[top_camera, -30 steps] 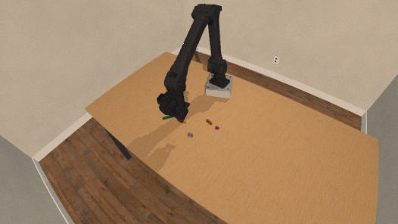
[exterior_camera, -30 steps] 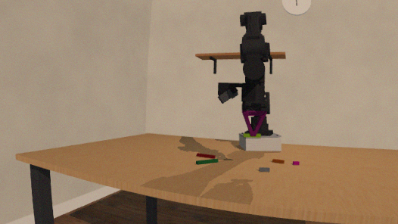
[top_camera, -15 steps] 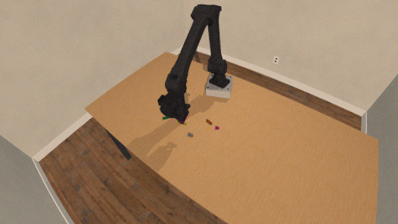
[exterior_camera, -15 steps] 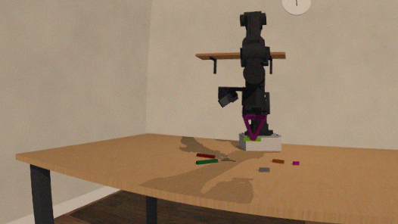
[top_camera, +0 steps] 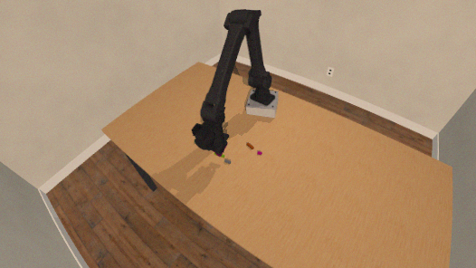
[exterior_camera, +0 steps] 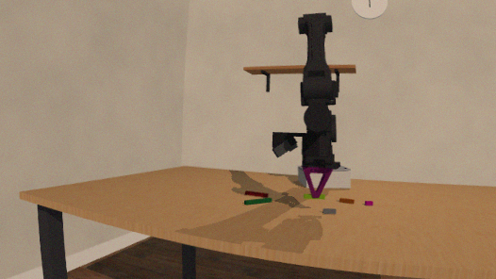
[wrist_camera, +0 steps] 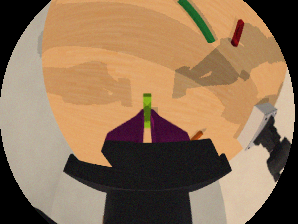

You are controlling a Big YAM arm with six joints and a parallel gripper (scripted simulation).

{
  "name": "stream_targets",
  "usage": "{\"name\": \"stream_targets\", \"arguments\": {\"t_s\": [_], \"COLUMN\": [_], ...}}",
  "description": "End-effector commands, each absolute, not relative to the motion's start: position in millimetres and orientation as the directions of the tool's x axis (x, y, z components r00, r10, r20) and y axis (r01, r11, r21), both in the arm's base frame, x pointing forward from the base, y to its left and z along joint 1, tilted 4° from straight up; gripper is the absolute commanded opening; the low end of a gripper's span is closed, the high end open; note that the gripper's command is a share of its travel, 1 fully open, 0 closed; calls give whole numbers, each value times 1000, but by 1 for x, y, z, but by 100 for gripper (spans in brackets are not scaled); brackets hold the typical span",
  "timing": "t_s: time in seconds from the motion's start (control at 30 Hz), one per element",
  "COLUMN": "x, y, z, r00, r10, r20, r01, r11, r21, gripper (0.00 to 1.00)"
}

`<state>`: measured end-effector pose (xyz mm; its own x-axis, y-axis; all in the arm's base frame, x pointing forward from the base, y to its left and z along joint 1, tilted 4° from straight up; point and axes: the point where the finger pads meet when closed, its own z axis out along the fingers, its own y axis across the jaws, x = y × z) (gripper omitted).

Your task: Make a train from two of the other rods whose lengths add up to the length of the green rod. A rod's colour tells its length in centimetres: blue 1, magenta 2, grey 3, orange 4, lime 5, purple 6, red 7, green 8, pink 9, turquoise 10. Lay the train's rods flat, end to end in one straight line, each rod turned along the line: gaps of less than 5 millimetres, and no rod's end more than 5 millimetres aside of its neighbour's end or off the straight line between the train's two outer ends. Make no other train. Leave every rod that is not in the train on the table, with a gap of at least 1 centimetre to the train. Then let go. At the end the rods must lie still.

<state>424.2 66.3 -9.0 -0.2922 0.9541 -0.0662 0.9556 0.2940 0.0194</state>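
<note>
The hand [exterior_camera: 315, 192] holds the lime rod [wrist_camera: 147, 111] pinched near the worktop [exterior_camera: 141, 198]. The grey rod [exterior_camera: 329, 211], seemingly just beside, completes eight; the robot should lay lime flat, ends meeting squarely.

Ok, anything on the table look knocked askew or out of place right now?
Nothing stands out. The gripper holds the lime rod low over the table; the green, red, grey, orange and magenta rods lie flat, apart.

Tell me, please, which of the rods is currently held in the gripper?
The lime rod: it alone sits pinched between the gripper fingers, while the green, red, grey, orange and magenta rods lie free on the table.
</note>
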Motion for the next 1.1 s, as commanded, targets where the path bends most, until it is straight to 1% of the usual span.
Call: {"name": "stream_targets", "arguments": {"t_s": [0.0, 0.23, 1.07], "x": [430, 437, 434], "y": [59, 59, 59], "z": [-23, -30, -30], "r00": [-290, -289, -289], "r10": [954, 955, 954], "r20": [-72, -74, -73], "r01": [956, 956, 956], "r11": [292, 292, 292], "r21": [19, 33, 24], "gripper": [3, 3, 3]}}
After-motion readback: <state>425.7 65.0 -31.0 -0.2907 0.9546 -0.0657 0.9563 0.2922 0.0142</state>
